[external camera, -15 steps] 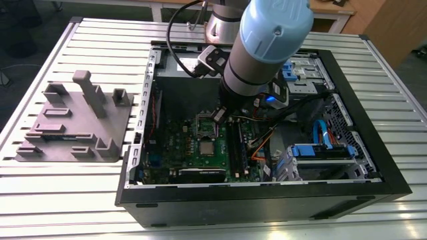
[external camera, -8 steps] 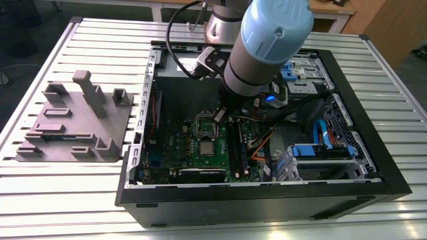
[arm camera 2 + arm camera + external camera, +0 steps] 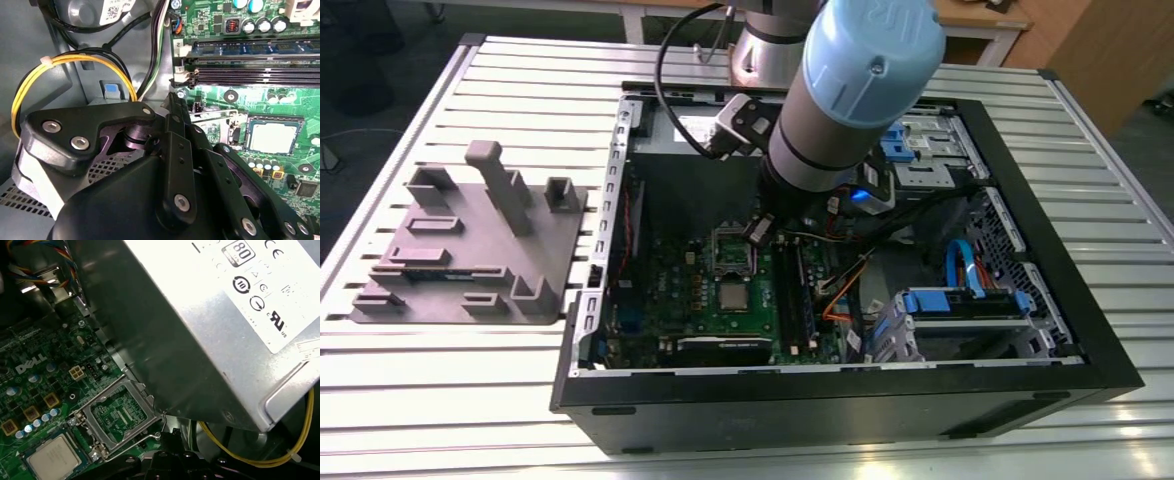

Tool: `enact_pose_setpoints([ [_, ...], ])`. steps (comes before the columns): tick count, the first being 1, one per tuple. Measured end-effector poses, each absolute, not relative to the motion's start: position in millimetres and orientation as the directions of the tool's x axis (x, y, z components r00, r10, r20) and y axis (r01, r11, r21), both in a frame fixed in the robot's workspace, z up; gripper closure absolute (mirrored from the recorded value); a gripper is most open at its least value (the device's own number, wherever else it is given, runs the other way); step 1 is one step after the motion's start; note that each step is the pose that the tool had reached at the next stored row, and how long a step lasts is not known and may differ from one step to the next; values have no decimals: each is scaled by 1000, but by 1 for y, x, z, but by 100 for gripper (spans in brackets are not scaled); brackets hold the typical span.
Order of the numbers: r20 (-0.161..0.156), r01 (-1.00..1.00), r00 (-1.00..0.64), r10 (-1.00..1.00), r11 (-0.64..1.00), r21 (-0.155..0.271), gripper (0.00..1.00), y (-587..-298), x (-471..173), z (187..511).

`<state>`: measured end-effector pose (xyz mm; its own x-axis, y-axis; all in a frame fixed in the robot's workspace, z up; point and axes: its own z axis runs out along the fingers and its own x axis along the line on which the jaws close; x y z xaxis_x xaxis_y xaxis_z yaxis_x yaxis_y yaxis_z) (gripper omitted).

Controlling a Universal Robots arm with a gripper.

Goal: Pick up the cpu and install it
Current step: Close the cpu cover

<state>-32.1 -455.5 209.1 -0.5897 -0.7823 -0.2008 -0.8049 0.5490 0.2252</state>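
Inside the open computer case (image 3: 1067,330), our claw (image 3: 172,102) hung over the motherboard (image 3: 720,310); it was shut. The cpu (image 3: 272,136) lay flat in its socket, retention frame (image 3: 117,410) raised. We judged it light, stiff, fragile, best gripped by opposite edges.

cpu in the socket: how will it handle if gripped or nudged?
The cpu looks like a thin, flat metal-topped square, so probably rigid and light. Its smooth top may be slippery. Lying flat in the socket on the motherboard, it likely won't roll or tip.
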Motion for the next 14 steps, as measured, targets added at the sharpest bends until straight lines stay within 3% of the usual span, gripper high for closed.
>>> enact_pose_setpoints([
  [14, -203, -805, -590, -782, 548, 227, 90, -448, -32, 199],
])
